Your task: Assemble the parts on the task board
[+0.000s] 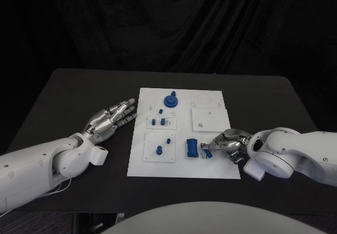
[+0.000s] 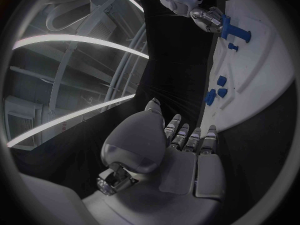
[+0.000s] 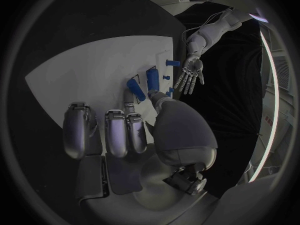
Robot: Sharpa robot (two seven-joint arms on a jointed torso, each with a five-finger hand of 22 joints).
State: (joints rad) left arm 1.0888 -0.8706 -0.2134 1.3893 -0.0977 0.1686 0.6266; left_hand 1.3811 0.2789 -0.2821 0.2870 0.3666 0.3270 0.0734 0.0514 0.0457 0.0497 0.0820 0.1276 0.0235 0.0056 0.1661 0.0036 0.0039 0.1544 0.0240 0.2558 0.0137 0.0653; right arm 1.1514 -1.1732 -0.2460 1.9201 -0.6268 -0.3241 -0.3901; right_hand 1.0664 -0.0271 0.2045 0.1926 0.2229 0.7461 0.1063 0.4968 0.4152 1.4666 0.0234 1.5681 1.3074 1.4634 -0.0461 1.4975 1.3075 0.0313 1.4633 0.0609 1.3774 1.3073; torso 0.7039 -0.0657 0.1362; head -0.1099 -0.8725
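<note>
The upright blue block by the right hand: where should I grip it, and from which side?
Grip the blue block across its long flat sides, coming in from the right, where the right hand already sits beside it. It stands narrow on the task board, so a side pinch probably suits it best.

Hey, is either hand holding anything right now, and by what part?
The left hand holds nothing. The right hand touches a small blue part at its end; a real grip cannot be told.
</note>
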